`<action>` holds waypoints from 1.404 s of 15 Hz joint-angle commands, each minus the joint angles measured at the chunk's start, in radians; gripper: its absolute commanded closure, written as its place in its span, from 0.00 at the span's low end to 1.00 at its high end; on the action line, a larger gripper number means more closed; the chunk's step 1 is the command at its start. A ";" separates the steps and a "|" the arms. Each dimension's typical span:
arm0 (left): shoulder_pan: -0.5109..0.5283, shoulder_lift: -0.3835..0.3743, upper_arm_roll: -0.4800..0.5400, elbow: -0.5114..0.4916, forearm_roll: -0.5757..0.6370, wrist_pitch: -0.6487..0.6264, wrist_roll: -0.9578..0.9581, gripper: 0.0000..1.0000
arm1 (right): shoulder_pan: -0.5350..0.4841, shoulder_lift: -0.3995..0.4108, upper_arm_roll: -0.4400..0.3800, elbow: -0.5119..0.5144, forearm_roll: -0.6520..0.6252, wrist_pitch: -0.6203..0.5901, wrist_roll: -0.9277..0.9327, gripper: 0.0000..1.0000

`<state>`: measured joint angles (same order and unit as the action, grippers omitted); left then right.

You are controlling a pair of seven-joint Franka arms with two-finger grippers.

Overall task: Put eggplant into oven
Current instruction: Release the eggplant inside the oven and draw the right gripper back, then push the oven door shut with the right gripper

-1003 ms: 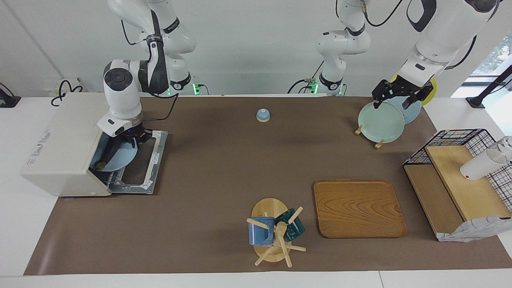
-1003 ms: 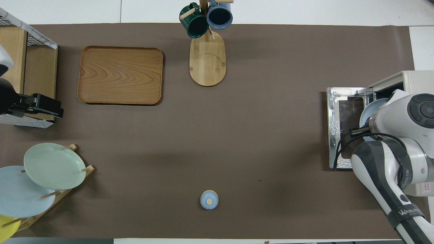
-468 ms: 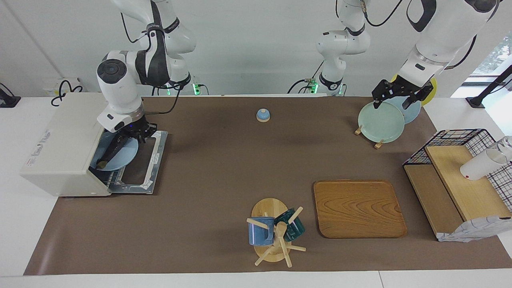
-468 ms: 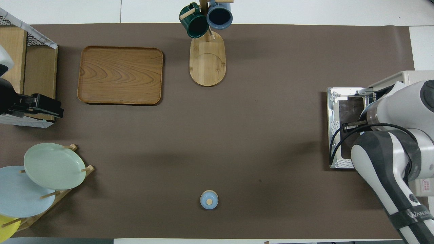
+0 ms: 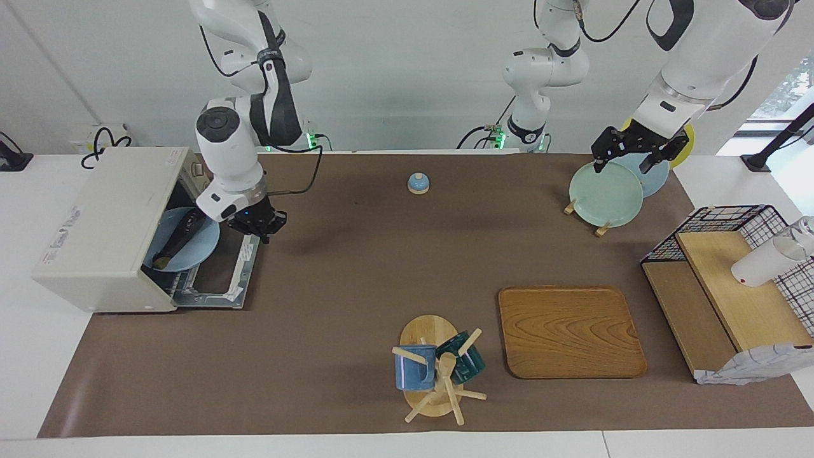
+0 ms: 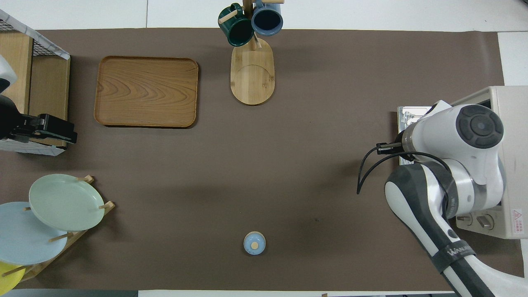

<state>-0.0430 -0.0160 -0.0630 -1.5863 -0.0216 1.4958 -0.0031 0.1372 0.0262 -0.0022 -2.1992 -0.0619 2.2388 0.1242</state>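
Note:
The cream-white oven [image 5: 95, 222] stands at the right arm's end of the table, its door [image 5: 222, 280] folded down flat. The dark eggplant [image 5: 180, 236] lies on a light blue plate [image 5: 197, 251] inside the oven. My right gripper [image 5: 257, 228] is empty and shut, outside the oven over the door's edge nearer the robots. In the overhead view the right arm covers the oven's [image 6: 511, 123] opening, so the eggplant is hidden there. My left gripper [image 5: 626, 158] waits, open and empty, high up beside the plate rack.
A plate rack holds a green plate [image 5: 604, 194] at the left arm's end. A wooden tray [image 5: 569, 331], a mug stand [image 5: 435, 369], a small blue lidded knob [image 5: 418, 183] and a wire-and-wood shelf [image 5: 731, 286] are on the table.
My right gripper has pulled out of the oven, leaving the eggplant on the plate inside. The left arm has not moved.

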 commanded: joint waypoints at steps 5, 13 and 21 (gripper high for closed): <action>0.008 -0.013 -0.006 -0.004 0.020 -0.008 0.009 0.00 | -0.019 0.066 -0.004 -0.063 0.014 0.134 0.005 1.00; 0.008 -0.012 -0.006 -0.003 0.020 -0.006 0.009 0.00 | -0.065 0.120 -0.007 -0.063 -0.117 0.162 -0.041 0.99; 0.008 -0.013 -0.006 -0.003 0.020 -0.008 0.009 0.00 | -0.065 0.116 -0.007 -0.044 -0.352 0.136 -0.106 0.98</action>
<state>-0.0430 -0.0160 -0.0630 -1.5862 -0.0216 1.4958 -0.0031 0.0923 0.1513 0.0043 -2.2596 -0.3561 2.3782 0.0856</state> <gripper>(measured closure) 0.000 0.982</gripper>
